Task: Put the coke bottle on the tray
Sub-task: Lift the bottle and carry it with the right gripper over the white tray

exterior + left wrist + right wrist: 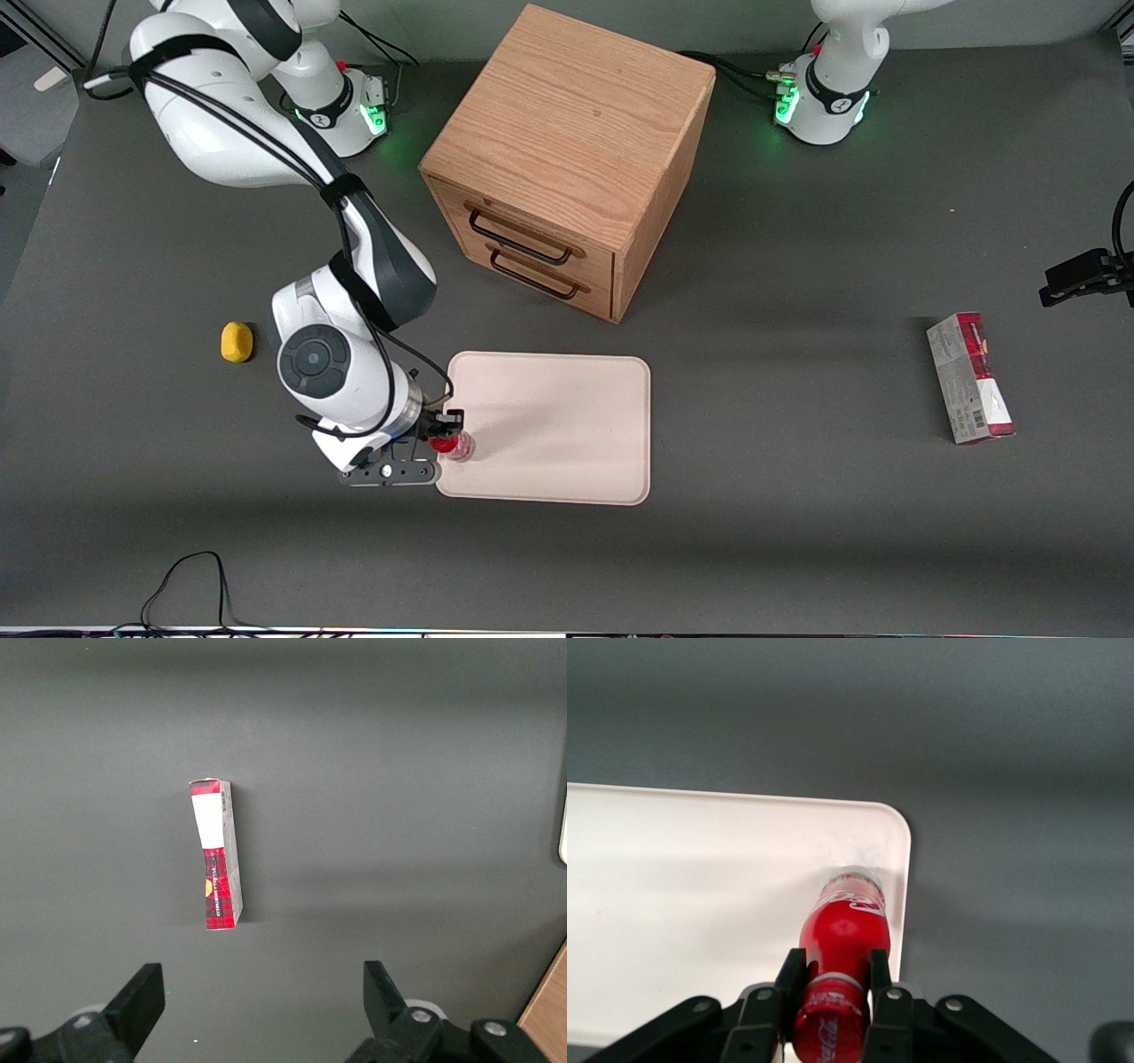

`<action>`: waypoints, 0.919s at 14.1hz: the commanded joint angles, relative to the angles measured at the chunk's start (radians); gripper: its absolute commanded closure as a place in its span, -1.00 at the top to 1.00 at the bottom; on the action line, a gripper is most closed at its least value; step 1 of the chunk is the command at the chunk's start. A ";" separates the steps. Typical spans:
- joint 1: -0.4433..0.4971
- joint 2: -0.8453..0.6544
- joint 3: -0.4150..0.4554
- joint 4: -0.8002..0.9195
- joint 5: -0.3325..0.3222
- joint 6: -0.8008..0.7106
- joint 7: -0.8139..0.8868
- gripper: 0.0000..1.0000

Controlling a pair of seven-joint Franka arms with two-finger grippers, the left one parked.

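Observation:
The coke bottle (455, 446) (846, 930), small and red with white lettering and a clear base, hangs over the cream tray (567, 425) (700, 904) at the tray's corner toward the working arm's end, close to the rim nearest the front camera. My right gripper (441, 434) (834, 973) is shut on the bottle's neck just under the red cap, one black finger (791, 979) pressed to each side. The bottle's base is still above the tray surface.
A wooden two-drawer cabinet (567, 151) stands farther from the front camera than the tray. A yellow lump (236, 341) lies beside the working arm. A red-and-grey carton (970, 377) (217, 855) lies toward the parked arm's end. A black cable (190, 576) loops near the table's front edge.

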 commanded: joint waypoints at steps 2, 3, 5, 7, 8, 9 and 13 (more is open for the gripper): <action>0.006 0.020 0.000 -0.010 -0.042 0.079 0.026 -1.00; 0.005 0.020 0.000 -0.012 -0.042 0.079 0.024 -1.00; 0.005 0.018 0.000 -0.018 -0.043 0.082 0.024 0.54; 0.006 0.006 0.000 -0.052 -0.052 0.108 0.037 1.00; 0.008 0.000 -0.002 -0.062 -0.057 0.111 0.041 1.00; 0.008 -0.015 -0.002 -0.069 -0.060 0.111 0.031 1.00; 0.009 -0.162 -0.048 -0.196 -0.058 0.100 0.012 1.00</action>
